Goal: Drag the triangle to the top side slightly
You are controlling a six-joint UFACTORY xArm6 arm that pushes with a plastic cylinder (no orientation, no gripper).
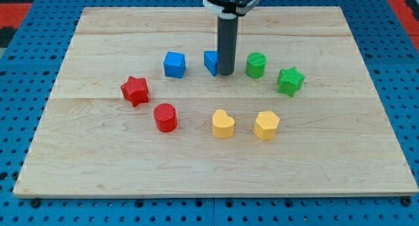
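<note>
The blue triangle (210, 61) sits near the middle top of the wooden board (98, 154), partly hidden behind my rod. My tip (225, 73) rests on the board right against the triangle's right side. A blue cube (174, 64) lies to the triangle's left. A green cylinder (256, 65) stands just right of my tip.
A green star (290, 80) lies at the right. A red star (135, 90) and a red cylinder (165, 117) lie at the left. A yellow heart (222, 123) and a yellow hexagon-like block (266, 125) lie below the middle.
</note>
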